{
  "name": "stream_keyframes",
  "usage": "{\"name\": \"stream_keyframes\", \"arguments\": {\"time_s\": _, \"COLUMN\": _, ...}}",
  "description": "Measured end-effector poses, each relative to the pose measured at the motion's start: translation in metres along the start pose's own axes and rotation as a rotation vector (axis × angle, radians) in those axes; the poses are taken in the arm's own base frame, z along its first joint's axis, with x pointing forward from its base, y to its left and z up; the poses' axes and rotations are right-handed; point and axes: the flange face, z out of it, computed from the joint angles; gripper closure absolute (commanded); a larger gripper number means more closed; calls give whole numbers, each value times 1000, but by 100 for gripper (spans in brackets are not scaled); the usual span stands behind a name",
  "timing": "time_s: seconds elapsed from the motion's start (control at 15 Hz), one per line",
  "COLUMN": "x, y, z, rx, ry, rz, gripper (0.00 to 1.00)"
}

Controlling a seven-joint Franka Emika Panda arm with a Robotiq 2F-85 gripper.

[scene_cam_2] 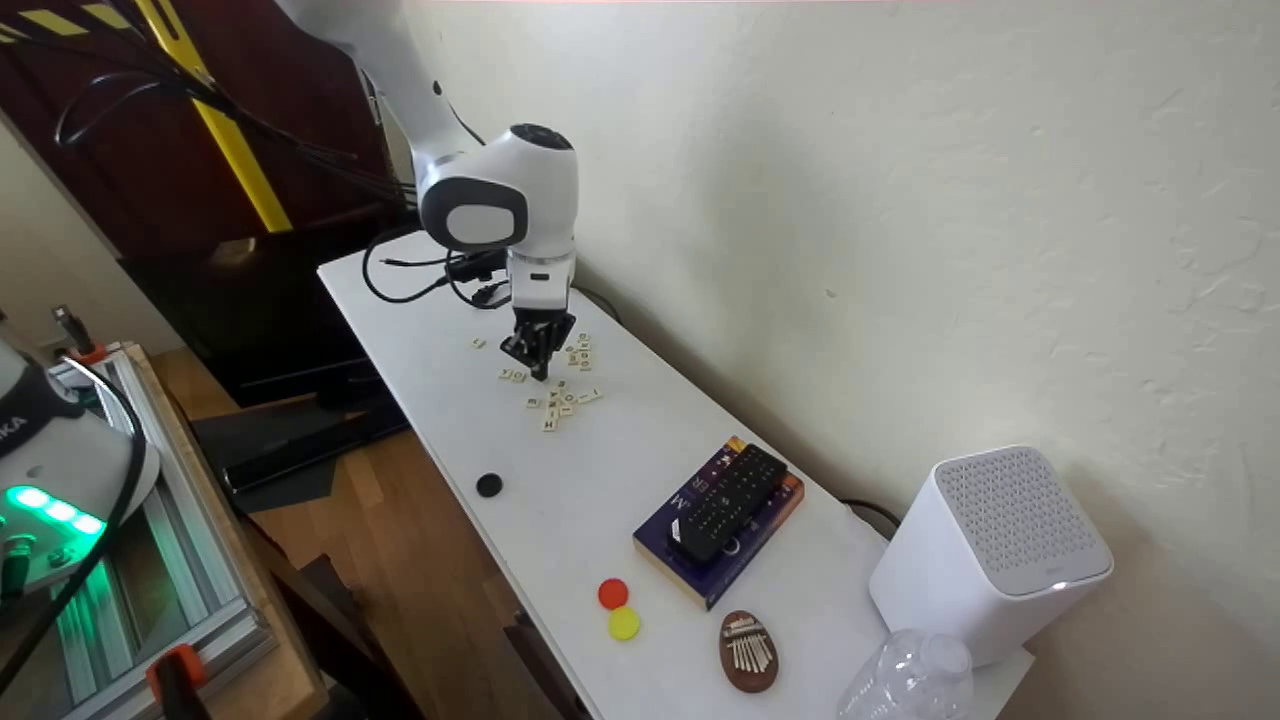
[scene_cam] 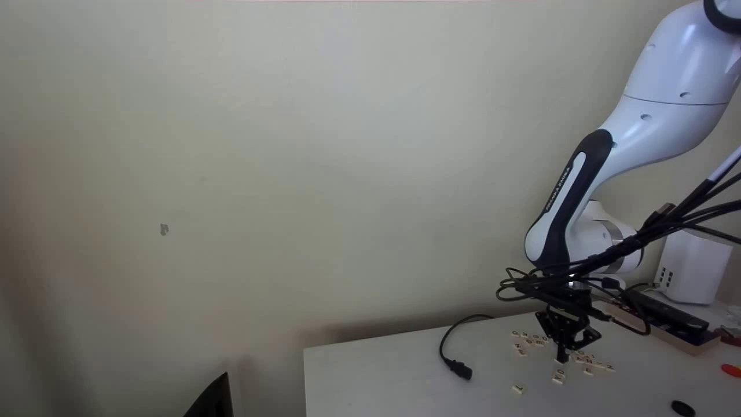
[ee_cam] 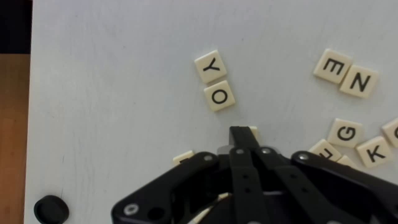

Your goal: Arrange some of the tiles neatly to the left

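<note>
While the tiles [scene_cam_2: 554,402] lie scattered on the table [scene_cam_2: 570,490], the gripper [ee_cam: 244,132] stands among them, its fingers brought together; one tile [ee_cam: 254,131] peeks out just beside the tips, mostly hidden, and whether it is pinched cannot be told. Y [ee_cam: 210,66] and O [ee_cam: 219,95] sit near the tips, just beside each other; E [ee_cam: 333,66] and N [ee_cam: 359,81] lie side by side farther off, and G [ee_cam: 345,133] and K [ee_cam: 374,152] crowd with others. Black cords [scene_cam: 642,234] droop along the arm [scene_cam: 666,133] in an exterior view, and a cable [scene_cam: 459,369] lies near the tiles. A black disc [scene_cam_2: 489,485] is near the edge away from the wall [scene_cam_2: 800,250]. In an exterior view a remote [scene_cam_2: 728,502] rests on a book [scene_cam_2: 748,535], with a red disc [scene_cam_2: 613,594], a yellow disc [scene_cam_2: 624,624] and a thumb piano [scene_cam_2: 748,652] near it, and a bottle [scene_cam_2: 910,680] and a box [scene_cam_2: 985,575] farther off.

In the wrist view the left edge drops to wood floor [ee_cam: 12,149], and a broad stretch of tabletop lies between it and Y and O; in an exterior view, tabletop runs past the cable to the table's end.
</note>
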Motion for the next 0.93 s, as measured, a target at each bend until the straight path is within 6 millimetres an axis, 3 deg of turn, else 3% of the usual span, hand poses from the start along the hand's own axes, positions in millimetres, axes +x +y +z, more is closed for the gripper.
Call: {"name": "stream_keyframes", "arguments": {"time_s": 0.93, "x": -1, "y": -6, "z": 0, "rx": 8, "ry": -75, "rz": 138, "gripper": 100}}
